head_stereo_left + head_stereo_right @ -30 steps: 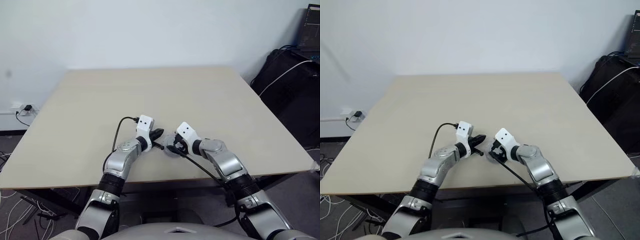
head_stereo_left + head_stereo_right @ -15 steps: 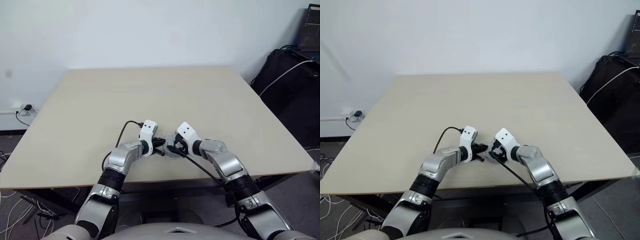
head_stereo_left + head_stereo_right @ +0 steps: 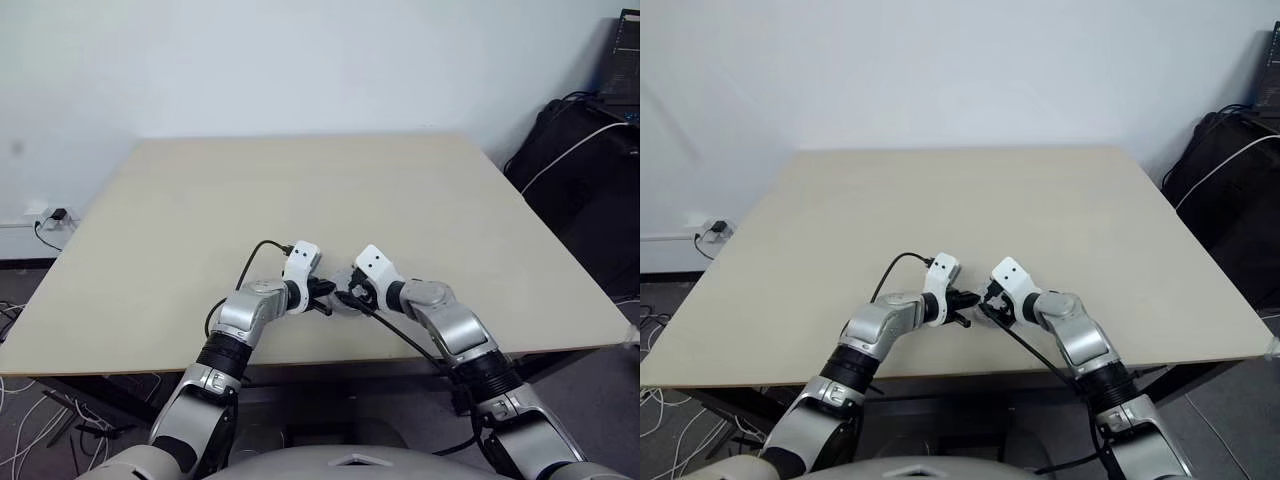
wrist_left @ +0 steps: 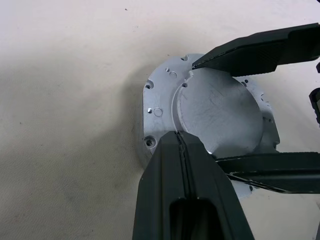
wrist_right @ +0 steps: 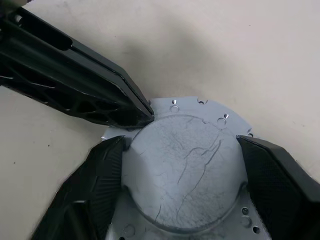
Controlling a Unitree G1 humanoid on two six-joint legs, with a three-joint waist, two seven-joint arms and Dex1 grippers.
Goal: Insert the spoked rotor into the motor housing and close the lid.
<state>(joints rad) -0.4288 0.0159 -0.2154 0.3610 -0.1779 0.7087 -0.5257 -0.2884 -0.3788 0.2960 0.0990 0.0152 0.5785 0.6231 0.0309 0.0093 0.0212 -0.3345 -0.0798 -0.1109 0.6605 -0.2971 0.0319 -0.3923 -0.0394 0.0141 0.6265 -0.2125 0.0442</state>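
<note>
Table: we see a broad square beige wooden table point(image 3: 300, 190) under both arms, its top bare around the work spot near the front edge.

Background: well beyond the table's far right corner stands dark equipment with a white cable point(image 3: 575, 150); off its left side, a wall socket with a plug point(image 3: 50, 217); grey cables point(image 3: 45, 420) lie on the floor below the front left corner.

Lid: the round silver-grey metal lid point(image 4: 215, 112), smooth face and raised centre up, sits on the motor housing close to the front edge, with small holes around its flange.

Hidden: we cannot make out the spoked rotor; what is under the lid is covered, and in the head views the grippers mask most of the lid.

Right gripper: the right gripper point(image 5: 180, 165) stands spread wide, one black finger point(image 5: 102, 170) on each side of the lid's raised centre, pads at its edge; we cannot tell whether they press on it.

Left gripper: the left gripper point(image 4: 179, 136) has its two black fingers pressed together, empty, their joined tip at the rim of the raised centre.

Crowding: both grippers meet over the lid, tips just beside each other.
</note>
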